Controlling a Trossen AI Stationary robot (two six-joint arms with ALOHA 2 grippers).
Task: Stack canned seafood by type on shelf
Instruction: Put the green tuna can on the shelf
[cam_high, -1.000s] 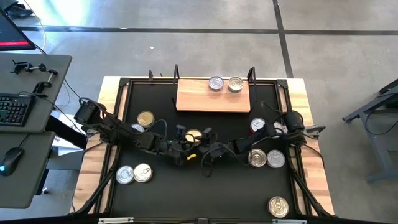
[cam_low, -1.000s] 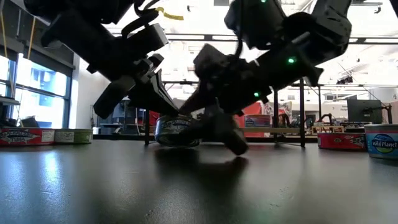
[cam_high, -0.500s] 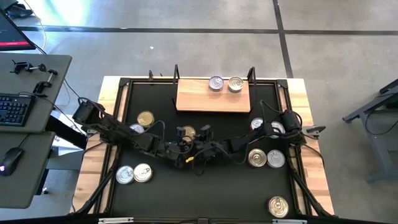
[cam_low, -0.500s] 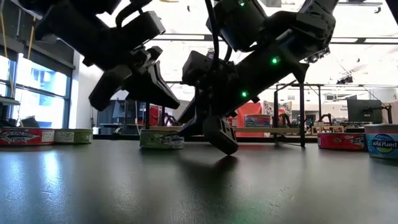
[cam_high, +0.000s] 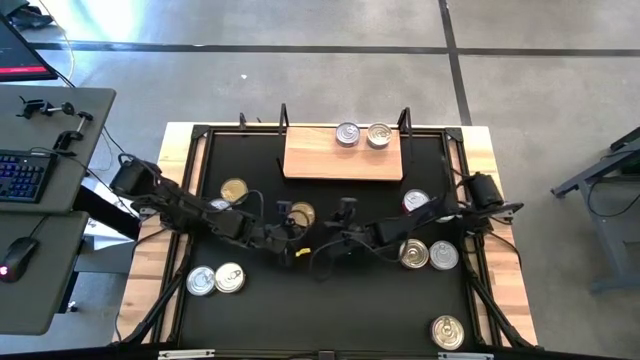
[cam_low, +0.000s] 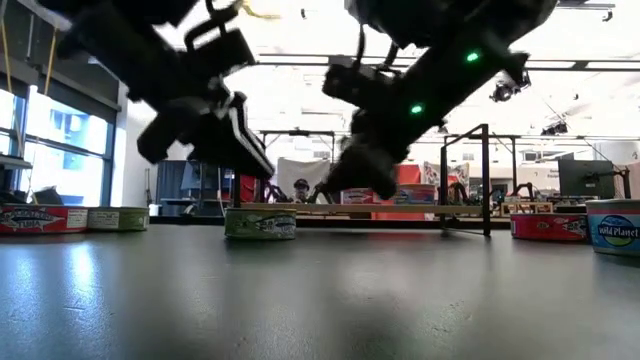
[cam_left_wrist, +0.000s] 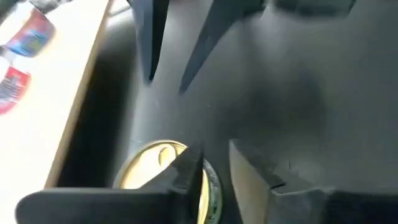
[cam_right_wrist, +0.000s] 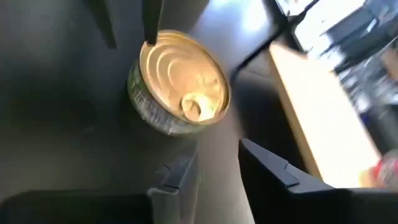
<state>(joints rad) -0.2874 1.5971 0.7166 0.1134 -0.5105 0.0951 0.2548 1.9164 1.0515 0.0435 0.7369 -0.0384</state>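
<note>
Black matting covers the work surface (cam_high: 330, 310), and the light wooden shelf (cam_high: 342, 163) stands at its far edge, carrying two silver tins (cam_high: 362, 134) side by side near its right post. A gold-lidded tin (cam_high: 300, 214) sits on the surface just in front of the shelf, between the two arms, and neither one holds it. The left tool (cam_high: 284, 212) hangs just beside that tin with its fingers a little apart and empty; from its wrist camera the gold lid (cam_left_wrist: 163, 163) shows close against one finger. The right tool (cam_high: 345, 208) is raised off the surface near the tin's other side, fingers also narrowly parted around nothing. The likely trouble is crowding: both arms converge on one small tin, so a reach by either could knock the other's fingers or shove the tin sideways. A narrow opening may also land on the lid rather than straddle the rim, skidding the tin away. Sorting could go wrong too, since gold and silver tins lie scattered across the surface (cam_high: 215, 279) (cam_high: 430, 255).
</note>
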